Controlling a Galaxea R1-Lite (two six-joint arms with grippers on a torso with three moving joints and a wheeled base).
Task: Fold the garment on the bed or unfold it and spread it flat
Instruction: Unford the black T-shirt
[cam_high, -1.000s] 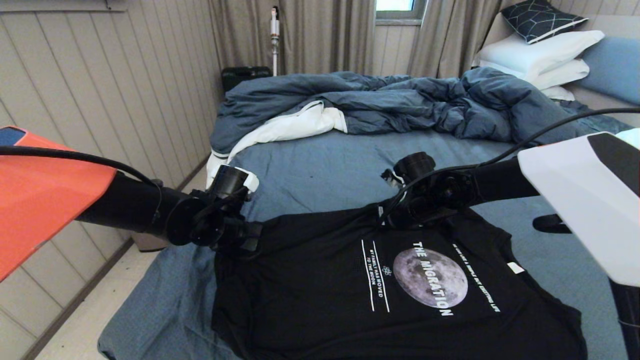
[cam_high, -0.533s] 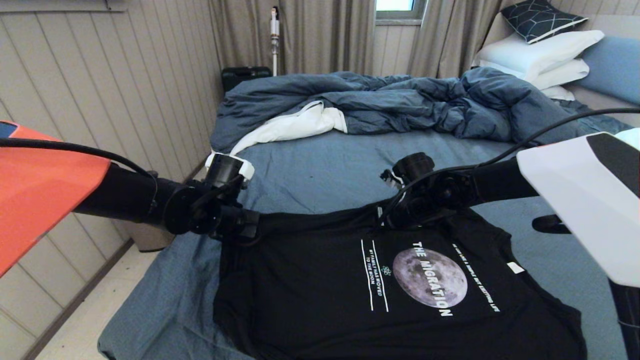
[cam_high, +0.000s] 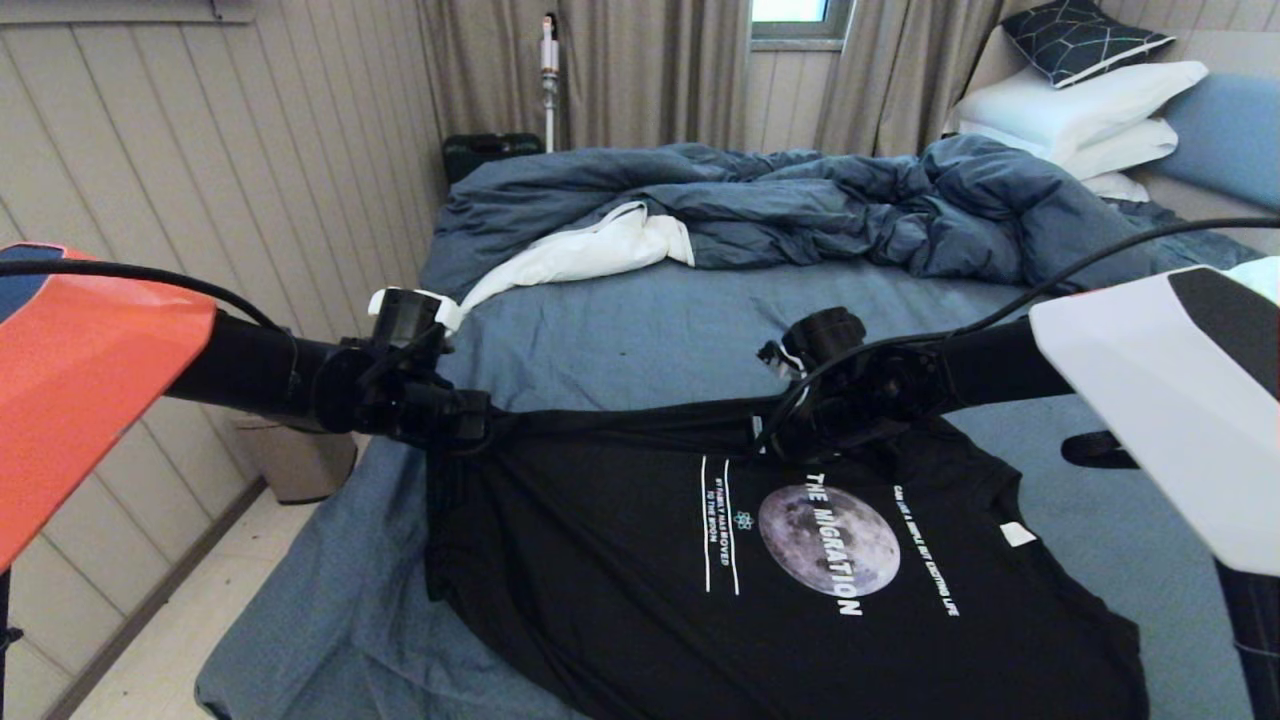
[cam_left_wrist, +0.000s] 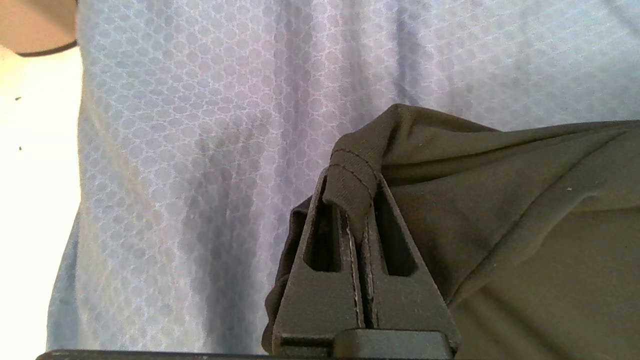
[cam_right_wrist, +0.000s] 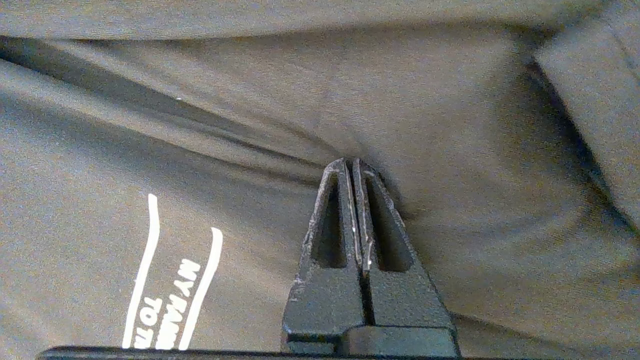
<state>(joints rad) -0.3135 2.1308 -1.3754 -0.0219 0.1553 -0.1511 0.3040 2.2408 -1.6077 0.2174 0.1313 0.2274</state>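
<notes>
Pinching the hemmed corner of the black T-shirt (cam_high: 640, 560), the left gripper (cam_left_wrist: 356, 200) has its two fingers pressed together with the stitched edge caught between them — the cloth bunches up over the fingertips in the left wrist view. In the head view this gripper (cam_high: 462, 432) sits at the shirt's far left corner, above the left part of the bed (cam_high: 620, 340), and the shirt's far edge runs taut from it across to the right gripper (cam_high: 775, 442). The right gripper (cam_right_wrist: 352, 167) has its fingers fully together too, their tips sunk into a pucker of the black fabric from which creases fan out; whether a fold is actually caught between them cannot be made out.

The T-shirt lies print-up on the blue-grey sheet at the near part of the bed, with its grey moon print (cam_high: 828, 540) and white lettering facing up and a small white neck label (cam_high: 1017, 534) toward the right. Beyond it — across the far half of the bed — a dark blue duvet (cam_high: 800, 205) with white lining is heaped, and white pillows (cam_high: 1080, 110) are stacked at the far right.
</notes>
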